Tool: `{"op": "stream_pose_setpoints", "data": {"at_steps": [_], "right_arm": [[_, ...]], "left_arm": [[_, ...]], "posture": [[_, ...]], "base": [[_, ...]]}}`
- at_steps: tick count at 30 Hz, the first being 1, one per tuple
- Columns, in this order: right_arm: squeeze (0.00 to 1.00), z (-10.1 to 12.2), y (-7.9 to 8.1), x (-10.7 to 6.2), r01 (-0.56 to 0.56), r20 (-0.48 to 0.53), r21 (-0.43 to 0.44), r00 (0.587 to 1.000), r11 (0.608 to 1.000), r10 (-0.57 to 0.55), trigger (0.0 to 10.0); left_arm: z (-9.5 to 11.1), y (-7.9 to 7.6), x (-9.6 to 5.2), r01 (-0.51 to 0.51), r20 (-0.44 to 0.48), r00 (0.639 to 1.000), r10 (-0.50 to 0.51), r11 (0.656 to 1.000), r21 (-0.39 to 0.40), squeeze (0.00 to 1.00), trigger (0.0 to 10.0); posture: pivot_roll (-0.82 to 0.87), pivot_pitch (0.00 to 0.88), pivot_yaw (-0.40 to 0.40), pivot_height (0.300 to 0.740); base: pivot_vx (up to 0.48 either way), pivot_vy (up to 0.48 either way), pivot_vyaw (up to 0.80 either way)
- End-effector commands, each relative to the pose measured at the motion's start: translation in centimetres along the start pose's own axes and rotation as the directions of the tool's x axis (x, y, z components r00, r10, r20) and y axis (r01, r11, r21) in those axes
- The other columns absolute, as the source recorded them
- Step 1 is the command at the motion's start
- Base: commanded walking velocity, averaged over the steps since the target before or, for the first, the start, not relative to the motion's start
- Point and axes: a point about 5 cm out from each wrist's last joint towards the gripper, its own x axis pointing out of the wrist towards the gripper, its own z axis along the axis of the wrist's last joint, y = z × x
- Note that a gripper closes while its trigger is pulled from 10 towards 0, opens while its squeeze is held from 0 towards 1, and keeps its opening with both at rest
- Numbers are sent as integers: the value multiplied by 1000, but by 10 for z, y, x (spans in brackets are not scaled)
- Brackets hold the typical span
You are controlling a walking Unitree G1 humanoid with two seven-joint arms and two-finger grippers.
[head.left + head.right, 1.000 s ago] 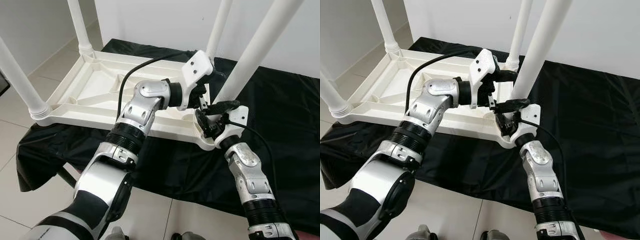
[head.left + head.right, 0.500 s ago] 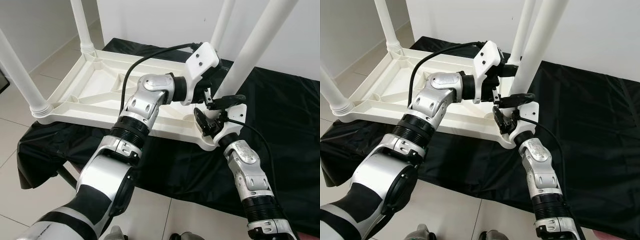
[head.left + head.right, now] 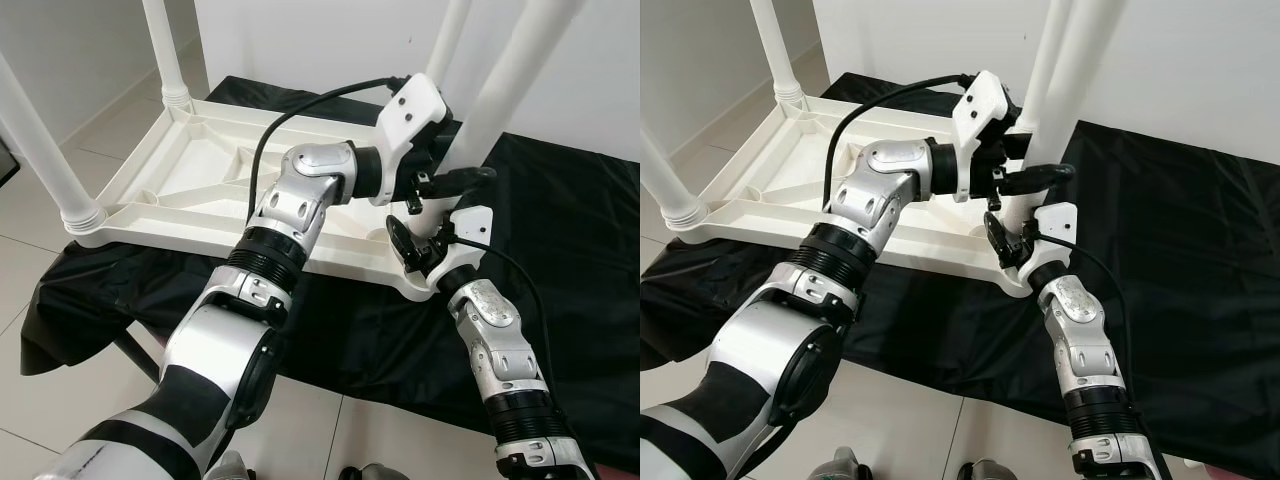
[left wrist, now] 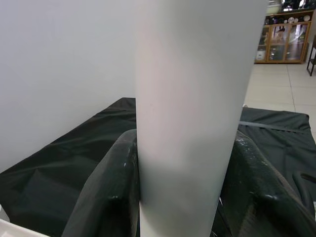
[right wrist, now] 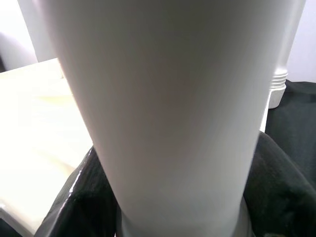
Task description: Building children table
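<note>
The white plastic children's table (image 3: 190,180) lay upside down on a black cloth (image 3: 580,240), its underside ribs facing up and its white legs pointing upward from the corners. The near-right leg (image 3: 505,85) stood upright in its corner socket (image 3: 415,285), and both arms worked on it. The left pincer (image 3: 440,150) reached across from the left and clasped the leg a little above its base; in the left wrist view its two black fingers (image 4: 116,197) sat on either side of the white tube, pressed against it. The right pincer (image 3: 425,225) came up from below at the same corner, with its black fingers on either side of the leg, low by the socket; the right wrist view showed the tube between its dark fingers (image 5: 81,197), so it too was pinching the leg, just under the left one. The other three legs stood at their corners: one at the near left (image 3: 40,140), one at the far left (image 3: 160,45) and one at the far right (image 3: 447,40). The cloth covered a low support and hung over its edge toward a pale tiled floor (image 3: 60,400). A white wall (image 3: 310,40) rose behind the scene.
</note>
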Motion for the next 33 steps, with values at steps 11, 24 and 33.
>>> {"op": "stream_pose_setpoints", "data": {"at_steps": [11,24,33], "right_arm": [[0,-2,0,0,4,-10,-2,1000,1000,-4,10000],[0,-1,-2,0,3,-3,-1,1000,1000,-3,10000],[992,6,-4,0,-1,22,10,1000,1000,1,10000]], "left_arm": [[4,12,8,-289,7,957,289,957,-10,0,0],[2,8,10,-263,-8,965,263,965,19,0,10000],[1,9,8,-265,-14,964,265,964,21,0,10000]], "posture": [[-29,0,-65,740],[-29,0,-69,740],[-31,0,-70,740]], "base": [[0,0,0],[0,0,0],[0,0,0]]}}
